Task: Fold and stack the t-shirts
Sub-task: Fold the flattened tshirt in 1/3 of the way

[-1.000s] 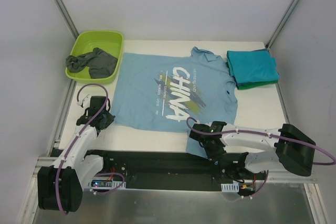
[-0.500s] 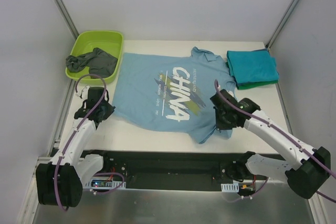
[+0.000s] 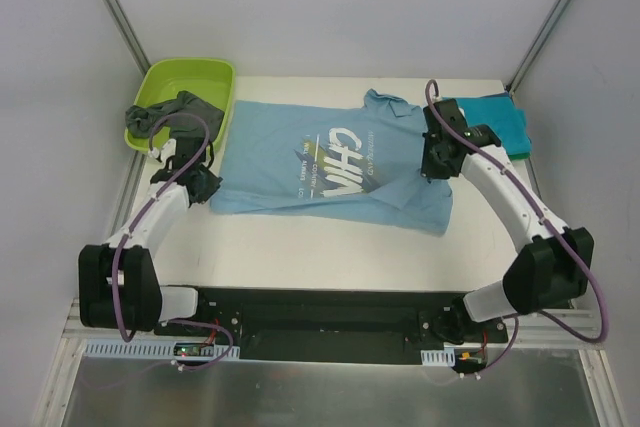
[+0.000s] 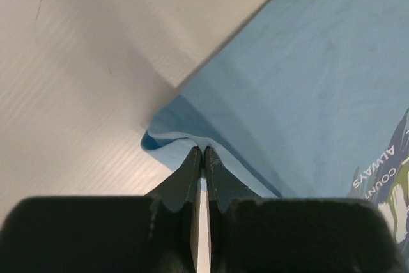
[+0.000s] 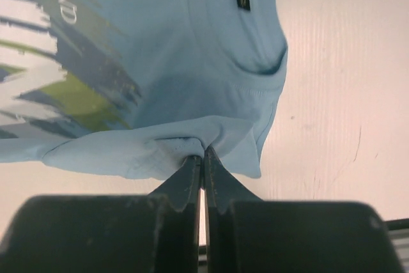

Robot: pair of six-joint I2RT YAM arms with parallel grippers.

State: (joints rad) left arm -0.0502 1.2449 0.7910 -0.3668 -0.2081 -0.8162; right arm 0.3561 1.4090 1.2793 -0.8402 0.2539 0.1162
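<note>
The light blue t-shirt [image 3: 330, 162] with white chest print lies spread across the table, its near edge lifted and folded back over the print. My left gripper [image 3: 203, 185] is shut on its near left corner, seen pinched in the left wrist view [image 4: 203, 150]. My right gripper [image 3: 437, 169] is shut on the shirt's right side, seen bunched in the right wrist view [image 5: 203, 151] near the collar [image 5: 259, 62]. A folded teal t-shirt [image 3: 500, 117] lies on a green one at the back right. A dark grey t-shirt [image 3: 180, 115] hangs over the lime-green tub [image 3: 180, 82].
The lime-green tub stands at the back left corner. White walls with metal rails close in the table on three sides. The black base rail [image 3: 320, 312] runs along the near edge.
Both grippers moved away from the near edge toward the back, carrying the shirt's near edge with them. The right arm swung far back and right. The shirt's lower part now folds over the print.
</note>
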